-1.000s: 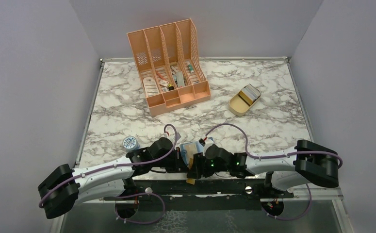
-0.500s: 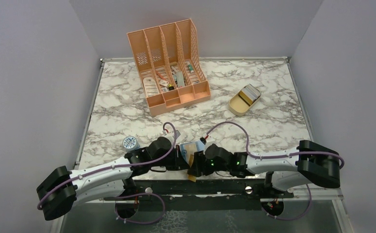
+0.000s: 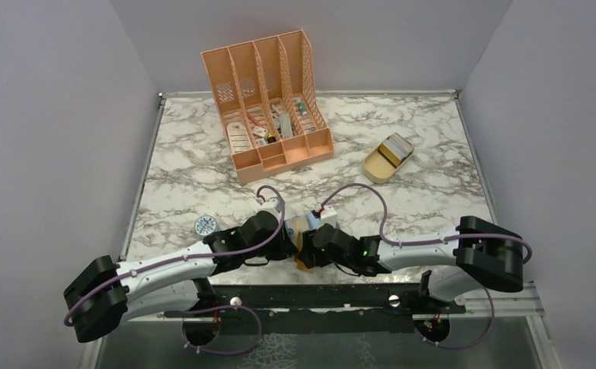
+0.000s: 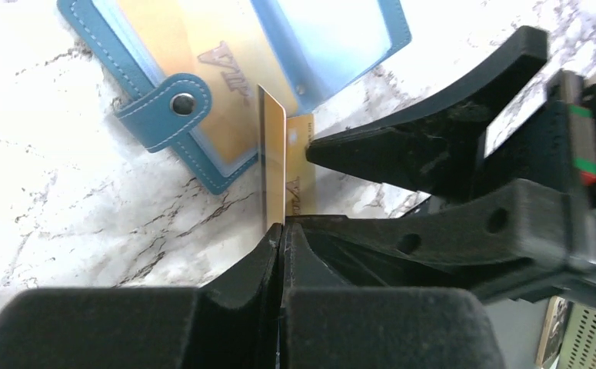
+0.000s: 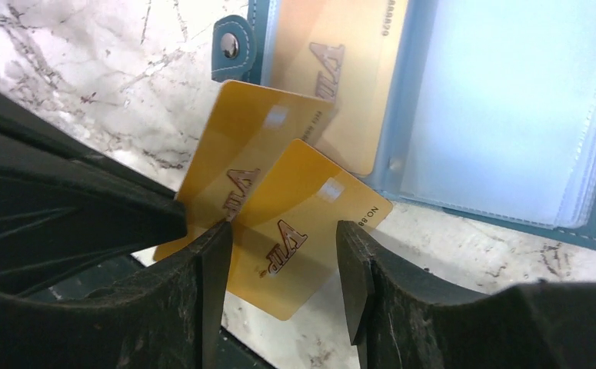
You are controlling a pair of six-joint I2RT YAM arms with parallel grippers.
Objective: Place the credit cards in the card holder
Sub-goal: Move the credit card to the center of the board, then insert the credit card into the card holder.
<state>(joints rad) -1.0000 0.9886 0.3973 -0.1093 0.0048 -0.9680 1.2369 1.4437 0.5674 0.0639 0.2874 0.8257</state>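
Moved up to the card holder (image 4: 150,121) edge, left fingers (image 4: 233,307) pinch a credit card (image 4: 273,161); right fingers (image 5: 210,307) wide.

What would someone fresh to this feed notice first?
Both grippers crowd together at the table's near edge, over the open card holder, which already has one gold card in a sleeve. The left gripper pinches a second gold card edge-on; the right gripper stands open with a third gold card showing between its fingers.

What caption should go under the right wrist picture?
Open right gripper frames a gold card beside the open teal card holder, another card already inside.
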